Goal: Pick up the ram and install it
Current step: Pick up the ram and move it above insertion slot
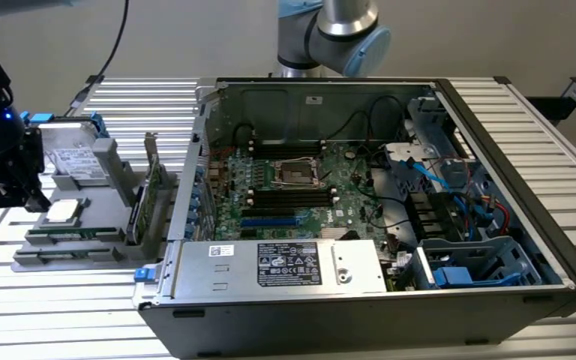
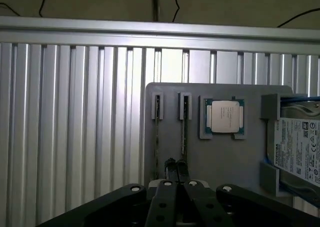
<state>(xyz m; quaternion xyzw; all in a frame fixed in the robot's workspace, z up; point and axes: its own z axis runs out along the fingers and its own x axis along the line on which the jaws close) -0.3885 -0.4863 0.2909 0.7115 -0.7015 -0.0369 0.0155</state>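
At the far left edge of the exterior view, beside the grey fixture [image 1: 28,259], is the gripper [image 2: 176,166]. In the wrist view its tips are drawn together with nothing between them, so I judge it closed and empty.

The ram [image 2: 185,132] stands on edge in a narrow groove of the fixture, not yet lifted, and is the part nearest the tips. A twin stick [image 2: 156,129] sits in the next groove. In the exterior view, lower left, both grooves lie at the near end of the fixture.

Further along the fixture come the processor [image 2: 223,116] and the hard drive [image 2: 300,147]. A card [image 1: 148,202] stands upright between the fixture and the case [image 1: 268,101].

The open case takes up the centre and right of the exterior view. Its motherboard [image 1: 340,201] shows black slots [image 1: 288,196] near the middle.

The ram looks light, stiff and thin. It is likely smooth on its faces and easy to crack or twist if levered. The sound hold is across the two flat faces at mid-length, on the raised upper edge. A grip off centre would let it tilt.
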